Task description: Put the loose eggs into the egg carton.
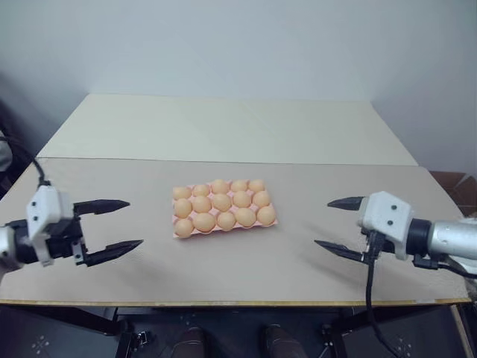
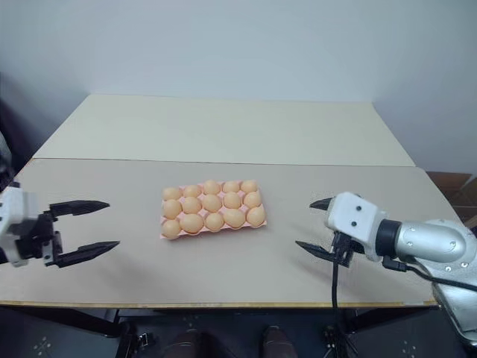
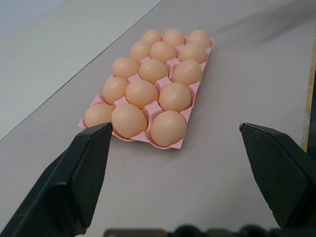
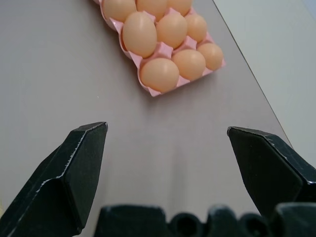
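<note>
A: Where does the egg carton (image 1: 224, 224) sit?
B: In the middle of the grey surface (image 1: 223, 268), between both arms. Every one of its fifteen cups holds an egg; the eggs (image 3: 152, 70) fill three rows of five.
A: And the left end effector (image 1: 112, 225)?
B: Spread wide, nothing between its black fingers (image 3: 74, 182), hovering well apart from the carton on the left.
A: The right end effector (image 1: 343, 226)?
B: Also spread wide and holding nothing, off to the carton's right, pointing inward.
</note>
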You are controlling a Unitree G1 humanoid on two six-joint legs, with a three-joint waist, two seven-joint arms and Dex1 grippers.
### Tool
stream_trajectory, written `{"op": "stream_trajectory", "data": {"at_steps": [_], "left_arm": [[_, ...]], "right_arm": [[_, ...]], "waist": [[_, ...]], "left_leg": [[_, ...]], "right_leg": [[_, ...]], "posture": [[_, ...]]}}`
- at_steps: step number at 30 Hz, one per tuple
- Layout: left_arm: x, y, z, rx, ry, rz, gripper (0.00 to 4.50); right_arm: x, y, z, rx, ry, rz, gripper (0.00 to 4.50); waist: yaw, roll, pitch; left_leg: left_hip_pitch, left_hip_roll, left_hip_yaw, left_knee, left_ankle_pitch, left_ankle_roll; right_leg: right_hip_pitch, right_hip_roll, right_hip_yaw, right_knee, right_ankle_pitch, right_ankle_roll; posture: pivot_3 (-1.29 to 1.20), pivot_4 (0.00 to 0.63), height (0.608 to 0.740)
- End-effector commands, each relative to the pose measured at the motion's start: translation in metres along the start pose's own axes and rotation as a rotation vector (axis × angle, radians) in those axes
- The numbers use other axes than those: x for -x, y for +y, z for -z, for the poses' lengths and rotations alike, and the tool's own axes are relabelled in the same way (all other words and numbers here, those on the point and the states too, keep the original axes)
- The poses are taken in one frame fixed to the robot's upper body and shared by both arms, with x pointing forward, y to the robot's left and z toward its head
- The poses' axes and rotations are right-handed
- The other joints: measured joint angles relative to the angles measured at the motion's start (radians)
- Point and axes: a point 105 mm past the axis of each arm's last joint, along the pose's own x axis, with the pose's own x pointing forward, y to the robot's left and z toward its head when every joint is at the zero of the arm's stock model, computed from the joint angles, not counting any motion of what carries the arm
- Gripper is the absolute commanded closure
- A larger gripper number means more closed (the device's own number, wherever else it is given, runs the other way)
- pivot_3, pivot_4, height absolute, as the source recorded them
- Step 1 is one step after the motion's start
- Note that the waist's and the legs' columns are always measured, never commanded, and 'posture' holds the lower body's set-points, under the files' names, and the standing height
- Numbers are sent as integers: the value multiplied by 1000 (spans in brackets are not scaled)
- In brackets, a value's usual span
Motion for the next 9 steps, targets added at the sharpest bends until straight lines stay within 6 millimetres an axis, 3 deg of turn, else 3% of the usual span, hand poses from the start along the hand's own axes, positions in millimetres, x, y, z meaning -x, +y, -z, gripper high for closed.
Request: {"op": "stream_trajectory", "data": {"at_steps": [1, 9], "left_arm": [[8, -4, -18, -18, -13, -45, 9], [17, -12, -20, 36, 5, -124, 9]], "right_arm": [[9, -12, -6, 63, -15, 4, 0], [4, -23, -6, 87, -26, -26, 0]], "waist": [[-1, 0, 0], [-5, 0, 0]], "left_leg": [[0, 0, 0, 0, 0, 0], [1, 0, 1, -1, 0, 0]], "right_leg": [[0, 0, 0, 0, 0, 0], [0, 0, 0, 1, 0, 0]], "posture": [[0, 150, 740], [0, 150, 740]]}}
